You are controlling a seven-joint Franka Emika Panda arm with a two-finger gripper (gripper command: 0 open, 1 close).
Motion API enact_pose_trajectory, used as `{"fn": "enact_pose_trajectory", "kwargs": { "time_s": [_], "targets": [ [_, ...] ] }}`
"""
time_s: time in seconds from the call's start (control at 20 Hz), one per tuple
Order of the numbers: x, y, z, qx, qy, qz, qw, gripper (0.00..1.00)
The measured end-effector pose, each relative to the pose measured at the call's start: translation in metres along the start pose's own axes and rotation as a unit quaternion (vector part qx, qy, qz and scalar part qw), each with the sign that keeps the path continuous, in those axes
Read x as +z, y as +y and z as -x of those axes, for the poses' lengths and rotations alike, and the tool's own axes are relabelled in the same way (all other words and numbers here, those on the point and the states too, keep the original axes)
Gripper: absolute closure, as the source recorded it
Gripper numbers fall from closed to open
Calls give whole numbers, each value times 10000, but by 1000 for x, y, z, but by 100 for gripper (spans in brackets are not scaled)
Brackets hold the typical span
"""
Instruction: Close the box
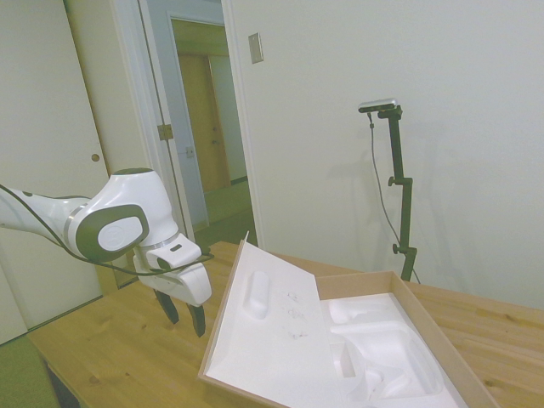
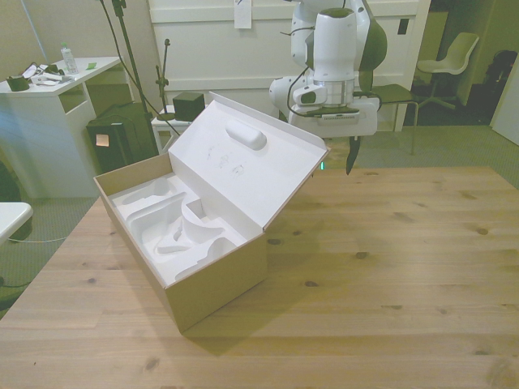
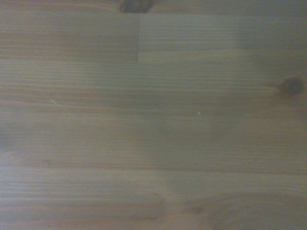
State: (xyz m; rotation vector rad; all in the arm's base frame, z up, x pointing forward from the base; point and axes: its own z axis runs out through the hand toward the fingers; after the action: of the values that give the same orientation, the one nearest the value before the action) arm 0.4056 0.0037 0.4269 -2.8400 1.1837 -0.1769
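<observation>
Item: box (image 2: 212, 285), brown cardboard, large and flat, set on the wooden table (image 2: 389, 267) toward the front view's left. The lid (image 2: 243, 166) is raised, tilted back on its hinge; its white inner face with 1 oblong moulded bump is shown. White moulded foam lining (image 2: 174, 223) is seen in the base, with several recesses.

Item: gripper (image 1: 185, 319), white body with 2 dark fingers, held above the table just beside the outer face of the raised lid, apart from it. The fingers are parted by a narrow gap; nothing is held between them.

Surface: pale knotted pine planks, seen close and blurred in the wrist view (image 3: 153, 120), with 2 dark knots.

Room: white walls; a doorway (image 1: 208, 127) giving onto a corridor is seen in the side view, with a grey wall plate (image 1: 255, 48) beside it. In the front view a white desk (image 2: 57, 89) with small clutter, a black case (image 2: 122, 134) on the floor, and a pale chair (image 2: 454, 57) are recorded
</observation>
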Motion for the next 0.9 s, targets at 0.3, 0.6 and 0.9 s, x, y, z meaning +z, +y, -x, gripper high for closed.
{"fn": "enact_pose_trajectory", "kwargs": {
  "time_s": [0.3,0.6,0.9],
  "targets": [
    [-8,13,-12,216,17,-109,9997,0],
    [-59,49,-37,649,299,-410,9966,0],
    [-119,79,-81,1094,417,-676,9908,0]
  ]
}}
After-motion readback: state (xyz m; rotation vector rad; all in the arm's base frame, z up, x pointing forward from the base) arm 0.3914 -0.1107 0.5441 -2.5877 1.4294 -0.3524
